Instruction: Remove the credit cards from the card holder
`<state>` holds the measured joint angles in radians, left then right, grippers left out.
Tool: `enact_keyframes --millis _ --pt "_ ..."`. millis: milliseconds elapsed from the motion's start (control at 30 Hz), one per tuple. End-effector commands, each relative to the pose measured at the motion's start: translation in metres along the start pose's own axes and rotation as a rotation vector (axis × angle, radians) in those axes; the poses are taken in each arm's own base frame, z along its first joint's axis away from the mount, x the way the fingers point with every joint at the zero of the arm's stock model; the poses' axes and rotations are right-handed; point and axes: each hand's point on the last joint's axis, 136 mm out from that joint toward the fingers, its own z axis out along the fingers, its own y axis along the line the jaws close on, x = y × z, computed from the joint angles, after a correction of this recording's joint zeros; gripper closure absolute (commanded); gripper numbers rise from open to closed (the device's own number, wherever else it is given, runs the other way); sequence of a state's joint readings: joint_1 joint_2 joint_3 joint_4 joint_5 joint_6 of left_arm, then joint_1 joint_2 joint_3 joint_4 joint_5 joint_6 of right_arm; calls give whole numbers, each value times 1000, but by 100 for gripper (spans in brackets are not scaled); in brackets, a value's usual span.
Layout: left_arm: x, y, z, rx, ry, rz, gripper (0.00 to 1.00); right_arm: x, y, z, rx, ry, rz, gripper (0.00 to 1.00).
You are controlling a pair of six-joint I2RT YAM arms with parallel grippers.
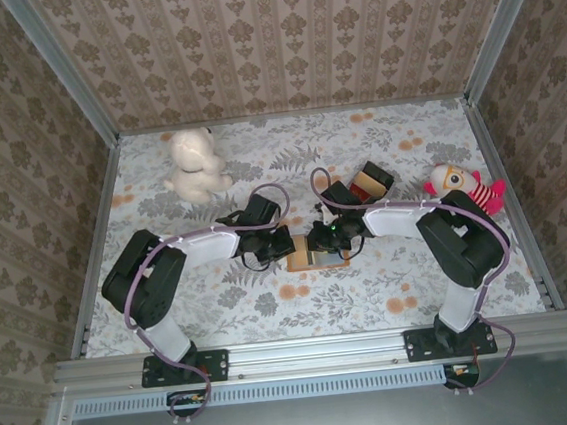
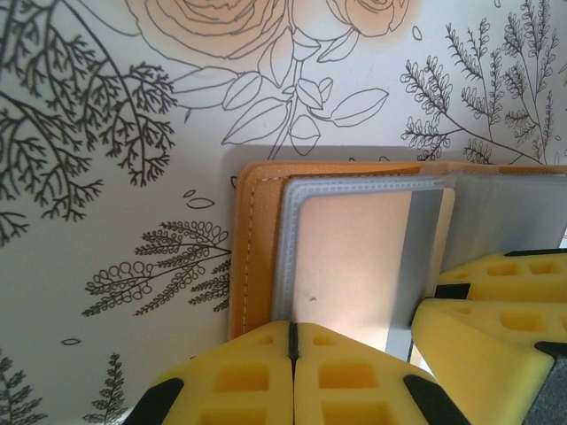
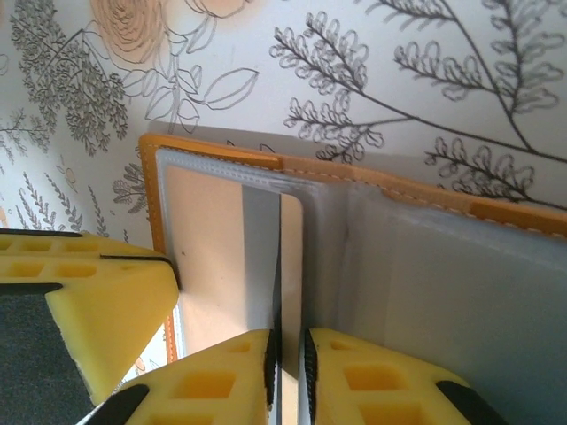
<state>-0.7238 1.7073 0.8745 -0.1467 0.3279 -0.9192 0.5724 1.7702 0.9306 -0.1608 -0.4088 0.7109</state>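
looking down on the floral table, i see the card holder lying open at its middle, between both arms. my left gripper sits closed, finger against finger, at the holder's orange edge; my right gripper is closing on a thin grey pocket page.

Before me, floral-print bench: white plush bear far left, brown dark-topped box centre-right, red-striped clown doll right edge.
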Motion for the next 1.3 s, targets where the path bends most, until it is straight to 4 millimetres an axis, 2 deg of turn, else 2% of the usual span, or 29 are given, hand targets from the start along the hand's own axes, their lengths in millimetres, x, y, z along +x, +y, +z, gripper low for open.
enact_keyframes --millis 0,300,433,600,767,1100,1267 --pt "7 15 5 -37 20 -20 95 2 6 5 -40 18 -6 86" --pt "6 14 2 -37 14 -13 94 -3 3 -6 -35 -11 5 95" --pt "4 13 -2 -38 1 -7 86 -2 -4 -12 -17 -19 10 97" --pt "2 14 -8 -51 -14 1 84 -1 -13 -16 -24 -18 14 97" --pt "1 6 -8 -6 -13 4 86 0 -16 -17 -33 -12 17 97" --pt "-9 -27 -25 107 -53 44 88 0 -15 -11 -46 8 25 91" --pt "-5 -25 -10 100 -10 36 90 0 -18 -9 -40 10 30 91"
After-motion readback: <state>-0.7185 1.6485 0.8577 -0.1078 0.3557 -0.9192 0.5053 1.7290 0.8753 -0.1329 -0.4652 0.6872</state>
